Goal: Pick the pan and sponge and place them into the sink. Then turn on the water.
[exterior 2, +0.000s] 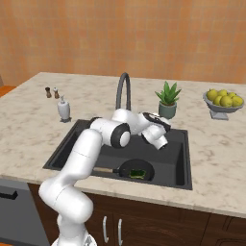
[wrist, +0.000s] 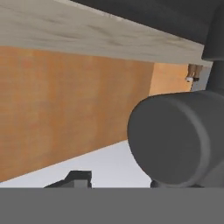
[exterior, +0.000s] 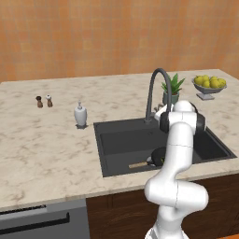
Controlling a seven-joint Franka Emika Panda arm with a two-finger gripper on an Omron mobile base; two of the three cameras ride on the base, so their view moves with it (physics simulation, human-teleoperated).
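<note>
The pan (exterior 2: 137, 170) sat down inside the sink (exterior 2: 178, 163), near the front wall of the basin. It was a small round black pan, and its light wooden handle (exterior: 138, 165) pointed off to the side along the bottom. Something green, the sponge (exterior 2: 138, 173), lay inside the pan. The white arm reached over the basin, with its hand up by the tall dark faucet (exterior: 155, 88) at the back of the sink. In the right base view the gripper (exterior 2: 161, 142) was close to the bottom of the faucet, above the basin. In the hand view a big round dark grey part of the faucet (wrist: 175, 138) was right in front of the camera, very near. One small dark finger tip (wrist: 78, 178) poked up at the bottom of that view. I could not tell how wide the hand was, or if it was squeezing anything. On the counter (exterior: 46, 140) a white soap bottle (exterior: 80, 115) stood just left of the sink. Two little shakers (exterior: 44, 101) stood farther left. A green plant in a pot (exterior 2: 167, 100) stood behind the sink. A bowl of yellow fruit (exterior 2: 223, 102) was near the right end of the counter.
</note>
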